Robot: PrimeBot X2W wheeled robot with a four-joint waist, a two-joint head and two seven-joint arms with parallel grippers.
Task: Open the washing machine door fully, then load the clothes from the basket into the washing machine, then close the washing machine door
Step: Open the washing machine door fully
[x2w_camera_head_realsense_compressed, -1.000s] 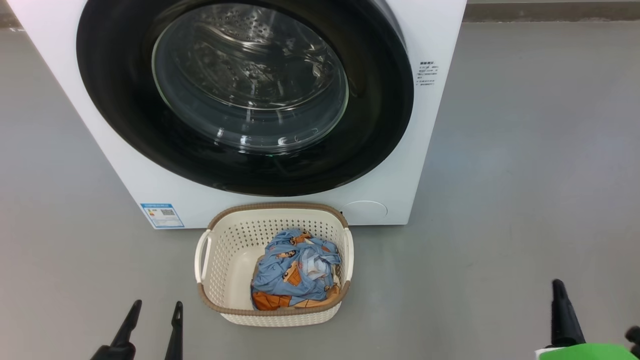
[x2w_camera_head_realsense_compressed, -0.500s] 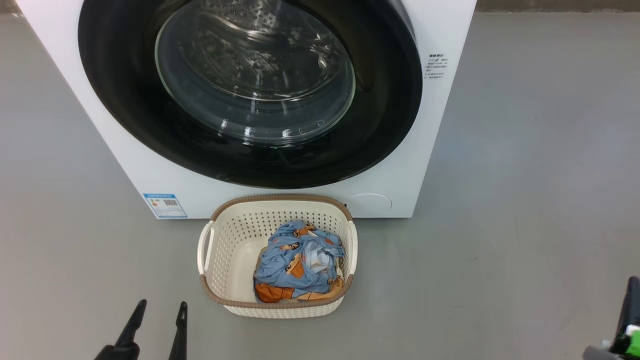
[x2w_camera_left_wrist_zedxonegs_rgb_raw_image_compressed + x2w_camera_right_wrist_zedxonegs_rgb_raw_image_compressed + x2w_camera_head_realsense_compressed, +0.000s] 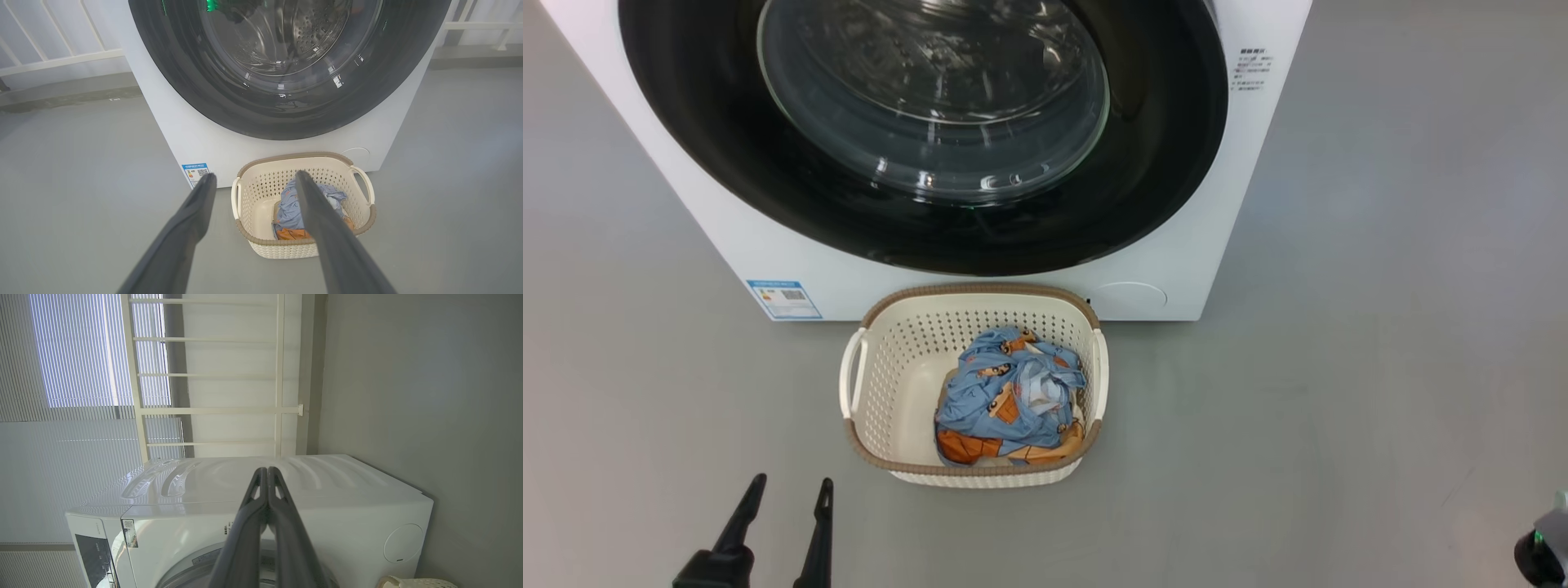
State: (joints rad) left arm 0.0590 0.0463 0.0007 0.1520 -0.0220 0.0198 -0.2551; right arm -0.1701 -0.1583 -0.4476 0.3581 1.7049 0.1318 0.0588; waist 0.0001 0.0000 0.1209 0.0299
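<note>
I have the washer (image 3: 849, 282) dead ahead in the head view, standing on the grey floor (image 3: 1380, 327). Its black door (image 3: 727, 122) lies against the front, the glass window (image 3: 931, 98) bulging toward me; I cannot tell whether it is latched. A blue label (image 3: 783, 299) sits low on the front at the left.

The basket (image 3: 890, 384) stands on the floor just in front of the washer, below the door, its far rim close to the washer's foot. The clothes (image 3: 1009, 392) lie inside it, bunched into the right half, with blue fabric on top and orange at the near edge.

My left gripper (image 3: 793, 482) hovers at the lower left, near the basket's near-left corner but apart from it. Its fingers (image 3: 192, 220) are spread wide with nothing between them. In the left wrist view they point toward the basket and the door's lower edge. The finger on that view's right crosses in front of the clothes without touching them.

My right gripper (image 3: 267, 470) is pressed fully together, the two fingers touching along their length, and it grips nothing. The right wrist view is rolled on its side. There the tips line up over the washer's white side panel, with a white railing (image 3: 212, 410) and a slatted blind (image 3: 81, 355) behind. In the head view a dark piece of the right arm (image 3: 1539, 555) shows at the lower right corner, well apart from the basket.
</note>
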